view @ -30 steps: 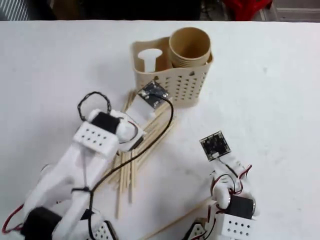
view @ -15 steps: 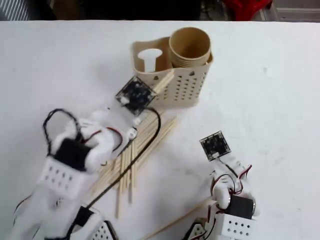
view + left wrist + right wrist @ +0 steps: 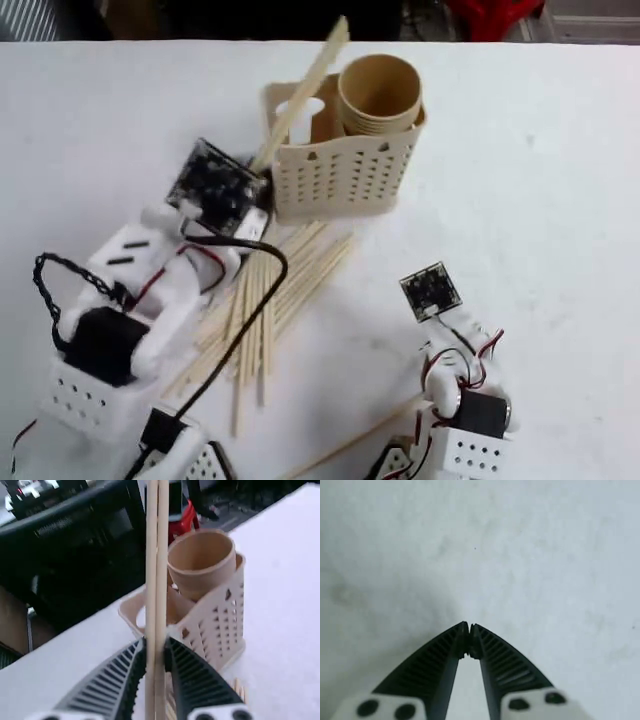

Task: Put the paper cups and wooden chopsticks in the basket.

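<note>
1. Now, nearest me, the right gripper (image 3: 469, 641) hangs over the bare table (image 3: 545, 555) with its jaws pressed together on nothing; a single chopstick (image 3: 350, 440) lies slantwise beside that arm.
2. Further out, a heap of loose chopsticks (image 3: 262, 310) lies fanned on the table, between the left arm and the basket.
3. Beyond the heap, the left gripper (image 3: 155, 647) is clamped on a pair of chopsticks (image 3: 156, 555); they jut well past its fingertips; in the high view they slant over the basket's corner nearest that arm.
4. Farthest off, the basket (image 3: 340, 175) stands upright; stacked paper cups (image 3: 378, 95) sit mouth up in its compartment away from the left arm; I cannot tell whether the held pair touches the rim.
</note>
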Robot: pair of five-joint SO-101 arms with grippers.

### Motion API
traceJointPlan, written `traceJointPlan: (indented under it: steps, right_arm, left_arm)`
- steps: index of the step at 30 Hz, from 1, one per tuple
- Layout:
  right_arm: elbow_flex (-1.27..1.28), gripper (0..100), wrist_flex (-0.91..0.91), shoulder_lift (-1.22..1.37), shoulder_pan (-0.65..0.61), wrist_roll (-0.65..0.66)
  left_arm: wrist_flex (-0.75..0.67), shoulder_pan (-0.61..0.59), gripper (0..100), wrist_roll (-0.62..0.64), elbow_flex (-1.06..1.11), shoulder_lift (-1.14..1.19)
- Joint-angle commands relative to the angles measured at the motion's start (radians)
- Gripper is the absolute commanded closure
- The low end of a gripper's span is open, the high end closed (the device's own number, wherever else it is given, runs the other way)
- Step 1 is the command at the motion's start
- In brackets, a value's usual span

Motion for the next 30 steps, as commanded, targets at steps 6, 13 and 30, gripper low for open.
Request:
traceJointPlan:
  steps: [6,13,30]
  right_arm:
    - [0.008,98.1,0.002,-0.012,0.004,0.011]
    - [0.008,98.1,0.002,-0.012,0.004,0.011]
    - [0.008,98.1,-0.005,-0.012,0.004,0.011]
  left_arm:
    - [-0.560,-0.015,98,0.092,-0.146,0.369]
    - [-0.569,-0.016,98,0.238,-0.459,0.699]
    - [-0.552,-0.136,98,0.308,-0.632,1.064]
